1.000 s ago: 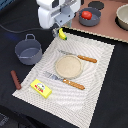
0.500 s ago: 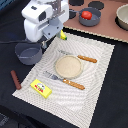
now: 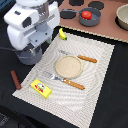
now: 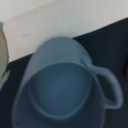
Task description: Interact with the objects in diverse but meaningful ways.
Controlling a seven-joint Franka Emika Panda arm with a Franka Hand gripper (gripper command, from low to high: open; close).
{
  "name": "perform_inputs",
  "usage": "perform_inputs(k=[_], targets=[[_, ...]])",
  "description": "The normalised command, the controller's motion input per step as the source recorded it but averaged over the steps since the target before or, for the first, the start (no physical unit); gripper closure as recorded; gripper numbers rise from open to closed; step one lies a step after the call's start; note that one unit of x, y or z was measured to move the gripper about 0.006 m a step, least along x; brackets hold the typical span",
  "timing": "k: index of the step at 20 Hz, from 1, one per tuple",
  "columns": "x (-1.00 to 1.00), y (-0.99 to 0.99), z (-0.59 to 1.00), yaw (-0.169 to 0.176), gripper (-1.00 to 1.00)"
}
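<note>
At the edge of the bench (image 3: 7,107) on the exterior view's left, just off the striped mat (image 3: 102,65), the grey pot (image 4: 65,82) is seen from straight above in the wrist view, while the arm hides most of it in the exterior view. It is judged a light, rigid, smooth toy vessel — best taken by the thin rim or by the looped handle (image 4: 109,85), since the round wall would likely slip. The tool is seen in the exterior view, just over the pot, and it is open and empty.

Counted from largest to smallest: one mat; one pot under the arm; one dark pan (image 3: 90,18) near the far edge, in which one red tomato (image 3: 87,14) is held; one tan plate (image 3: 68,66) on the mat; one yellow block (image 3: 41,88); one brown sausage (image 3: 16,79); one yellow banana (image 3: 62,34).
</note>
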Motion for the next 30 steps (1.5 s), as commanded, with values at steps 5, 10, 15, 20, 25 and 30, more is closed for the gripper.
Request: perform_inputs(k=[5, 10, 15, 20, 25, 30], targets=[[-0.19, -0.88, -0.07, 0.004, -1.00], [-0.08, -0.77, -0.15, 0.000, -1.00], [0.01, -0.37, -0.17, -0.046, -1.00], [0.00, -0.24, -0.23, -0.081, -1.00], [0.00, -0.23, -0.25, -0.068, -1.00], [0.01, -0.21, -0.26, -0.053, -1.00]])
